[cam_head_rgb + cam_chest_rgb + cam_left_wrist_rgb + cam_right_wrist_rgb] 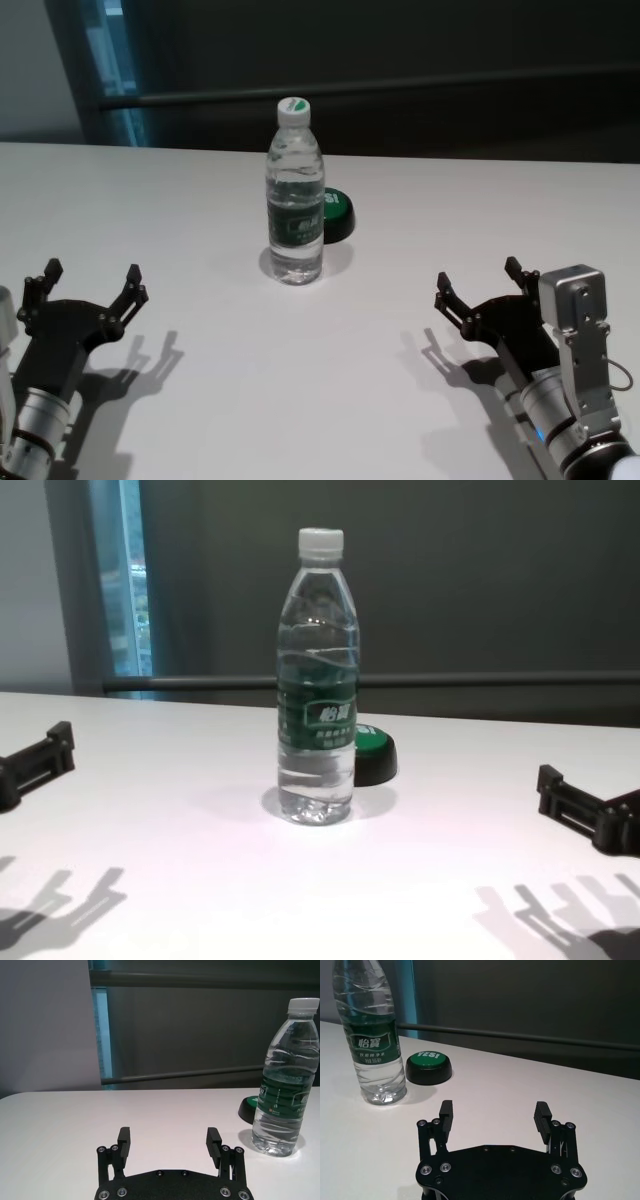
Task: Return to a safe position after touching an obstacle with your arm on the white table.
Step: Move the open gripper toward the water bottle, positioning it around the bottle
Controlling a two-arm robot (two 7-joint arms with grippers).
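Head view: obstacle (295,195) found standing upright on the white table (200,210), long axis vertical, white cap (293,108) uppermost, roughly midway across the table. Clear liquid seen through its wall up to the shoulder. Green-topped button (337,212) noted just behind the obstacle on its right side, partly hidden by it. Left gripper (88,282) found at the near left, fingers spread, nothing between them. Right gripper (482,282) found at the near right, likewise spread and empty. Obstacle placed ahead of and between the two, well apart from each.

Left wrist view: left gripper (170,1142) observed released over bare table, both pads apart. Obstacle (285,1087) upright, farther out and off to the side of the right-hand pad (213,1141), no contact.

Right wrist view: right gripper (494,1116) observed released, holding nothing. Obstacle (372,1045) upright, cap cut off by the frame edge, label with white characters facing the camera. Button (428,1067) marked "YES!" just beside its base.

Chest view: obstacle (318,695) upright at centre, button (370,755) just behind its base. Fingertips of both grippers noted at the far left (40,760) and far right (575,805), well apart from the obstacle.
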